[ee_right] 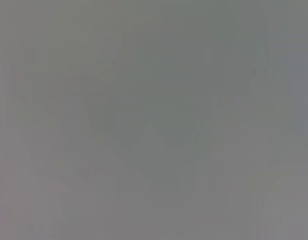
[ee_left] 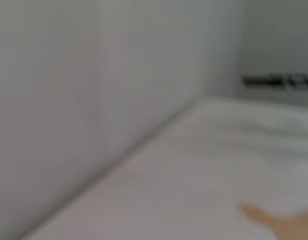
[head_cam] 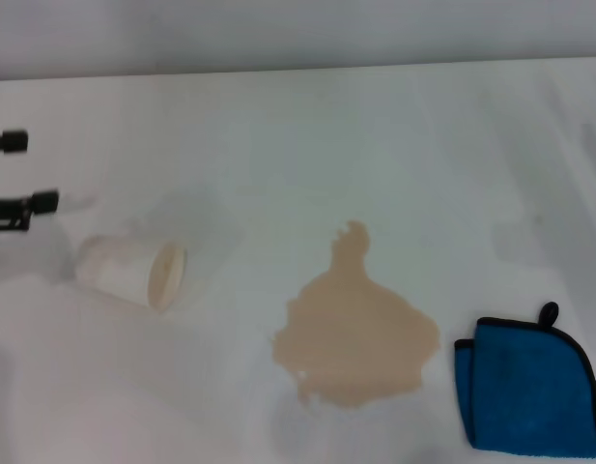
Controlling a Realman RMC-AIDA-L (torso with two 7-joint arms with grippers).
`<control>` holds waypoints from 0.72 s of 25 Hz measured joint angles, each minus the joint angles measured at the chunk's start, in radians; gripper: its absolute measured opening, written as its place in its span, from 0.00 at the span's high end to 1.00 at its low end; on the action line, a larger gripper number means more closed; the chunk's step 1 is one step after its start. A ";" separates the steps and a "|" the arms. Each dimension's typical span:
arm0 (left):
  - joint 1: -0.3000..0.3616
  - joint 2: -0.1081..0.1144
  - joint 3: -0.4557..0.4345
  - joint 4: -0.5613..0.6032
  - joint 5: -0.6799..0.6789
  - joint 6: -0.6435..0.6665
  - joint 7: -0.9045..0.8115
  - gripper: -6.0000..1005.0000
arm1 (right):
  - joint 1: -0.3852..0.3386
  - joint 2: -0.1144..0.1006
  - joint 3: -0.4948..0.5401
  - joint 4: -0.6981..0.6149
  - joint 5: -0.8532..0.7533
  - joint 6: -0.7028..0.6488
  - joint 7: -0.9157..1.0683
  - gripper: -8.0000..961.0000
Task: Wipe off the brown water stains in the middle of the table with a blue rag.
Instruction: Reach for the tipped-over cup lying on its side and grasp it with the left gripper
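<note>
The brown water stains form one tan puddle with a narrow neck on the white table, near the middle front. A corner of that puddle also shows in the left wrist view. The blue rag, folded and black-edged, lies flat to the puddle's right, close to the front edge. My left gripper hovers at the table's far left edge, well away from the stain and the rag; its two black fingertips stand apart, open, with nothing between them. My right gripper shows at the right edge of the left wrist view; the right wrist view is plain grey.
A pale paper cup lies tipped on its side left of the puddle, mouth toward it, just right of my left gripper. A grey wall runs behind the table's far edge. The dark bar far off in the left wrist view is my right gripper.
</note>
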 joint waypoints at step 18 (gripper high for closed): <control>-0.141 0.020 0.000 -0.108 0.251 0.012 0.255 0.11 | 0.034 0.010 0.000 0.135 0.004 -0.023 -0.004 0.17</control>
